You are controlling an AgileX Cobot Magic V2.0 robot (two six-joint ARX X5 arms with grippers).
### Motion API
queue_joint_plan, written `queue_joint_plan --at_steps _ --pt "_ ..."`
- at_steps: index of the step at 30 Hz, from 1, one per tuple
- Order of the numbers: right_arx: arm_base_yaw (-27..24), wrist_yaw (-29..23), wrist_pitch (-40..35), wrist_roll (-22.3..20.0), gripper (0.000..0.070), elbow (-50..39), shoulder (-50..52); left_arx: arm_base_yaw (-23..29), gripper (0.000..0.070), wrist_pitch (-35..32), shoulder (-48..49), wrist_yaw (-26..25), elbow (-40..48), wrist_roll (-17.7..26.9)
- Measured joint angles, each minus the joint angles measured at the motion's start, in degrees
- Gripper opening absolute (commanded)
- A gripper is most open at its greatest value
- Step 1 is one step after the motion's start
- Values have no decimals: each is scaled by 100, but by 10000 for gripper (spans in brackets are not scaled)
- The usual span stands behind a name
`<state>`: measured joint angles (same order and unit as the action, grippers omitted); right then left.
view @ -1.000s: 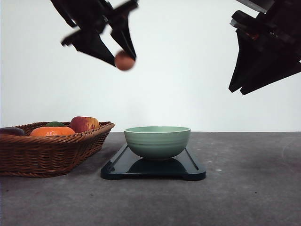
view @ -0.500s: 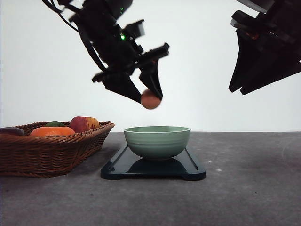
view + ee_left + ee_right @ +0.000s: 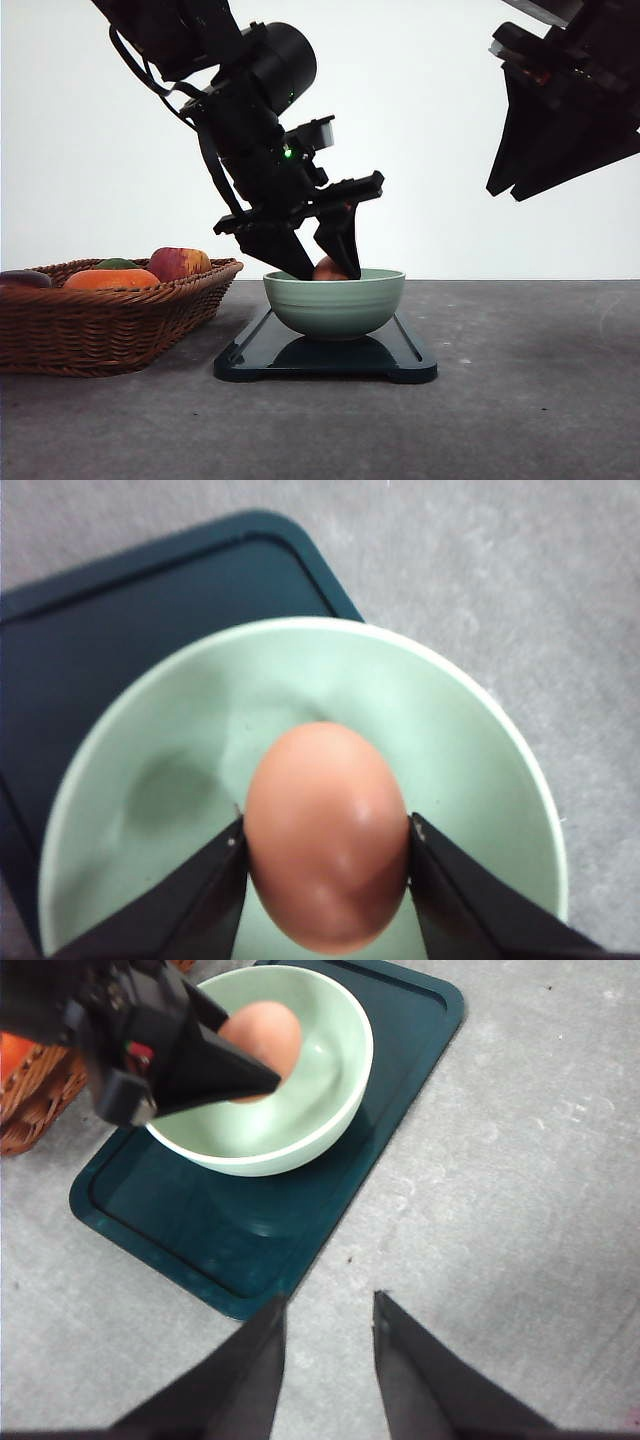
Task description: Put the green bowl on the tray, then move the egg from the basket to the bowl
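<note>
The pale green bowl (image 3: pixel 334 300) stands on the dark tray (image 3: pixel 325 362) in the middle of the table. My left gripper (image 3: pixel 325 268) is shut on the reddish-brown egg (image 3: pixel 329 269), which dips just below the bowl's rim. In the left wrist view the egg (image 3: pixel 327 835) hangs between the two fingers over the bowl's inside (image 3: pixel 460 770); I cannot tell whether it touches the bottom. My right gripper (image 3: pixel 507 193) hangs high at the right, open and empty. Its wrist view shows the gripper (image 3: pixel 330 1305) above bare table beside the tray, with the bowl (image 3: pixel 320 1090) and egg (image 3: pixel 265 1035) beyond.
The wicker basket (image 3: pixel 100 325) sits at the left, close to the tray, holding an apple (image 3: pixel 178 262), an orange fruit (image 3: pixel 110 279) and other items. Bare grey table lies to the right of the tray and in front of it.
My left gripper has come down and to the right with the egg, from high near the basket side to the bowl's mouth. The right arm has not moved.
</note>
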<state>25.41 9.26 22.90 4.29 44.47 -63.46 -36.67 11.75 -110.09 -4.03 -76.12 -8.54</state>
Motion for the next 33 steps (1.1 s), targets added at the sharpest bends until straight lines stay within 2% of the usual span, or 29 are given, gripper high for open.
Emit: queue_joint_plan --at_steps 4,12,27,29,33 --pt "0 0 0 0 169 0 0 -1 257 41 -80 10 0 0" --pt "0 2 7 0 169 0 0 -43 319 35 -87 10 0 0" --pt "0 2 20 0 169 0 0 -76 319 33 -87 7 0 -2" --pt "0 2 20 0 169 0 0 -76 319 122 -87 2 -26 -2" --pt "0 1 29 0 169 0 0 -76 319 839 -87 2 -381 -2"
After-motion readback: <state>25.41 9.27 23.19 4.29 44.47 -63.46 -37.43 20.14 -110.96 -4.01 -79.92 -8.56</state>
